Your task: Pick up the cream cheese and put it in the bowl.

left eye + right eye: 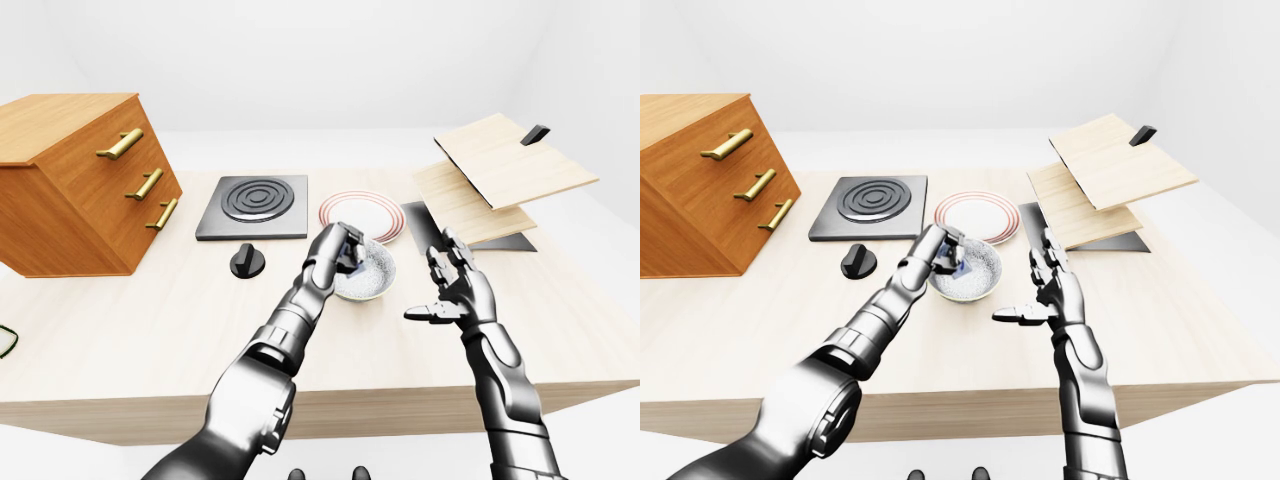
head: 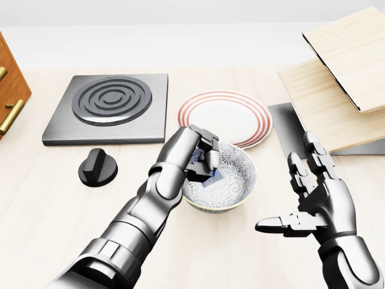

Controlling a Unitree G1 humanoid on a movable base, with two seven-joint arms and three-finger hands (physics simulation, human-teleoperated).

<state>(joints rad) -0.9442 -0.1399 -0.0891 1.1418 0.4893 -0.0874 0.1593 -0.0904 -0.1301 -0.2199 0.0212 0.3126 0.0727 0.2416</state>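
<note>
Pale wood table under a blank white backdrop. Far left in head view: drawer unit. Then the burner w/ a black knob below it.

Left hand sits over the bowl, fingers curled tight round the cream cheese. The pack is inside the rim, low, but can't tell if it touches the bowl floor. Striped plate is just above the bowl, touching or nearly.

Right hand is right of the bowl, apart from it, fingers spread wide, holding nothing. Wood boards at far right.

Risks, as I judge them:
- letting go while the pack is tilted against the wall could leave it propped on the rim, or tip it out.
- fingers catching the rim on the way up could drag or tip the bowl toward the plate.
- pack could stick to a finger and lift back out.
</note>
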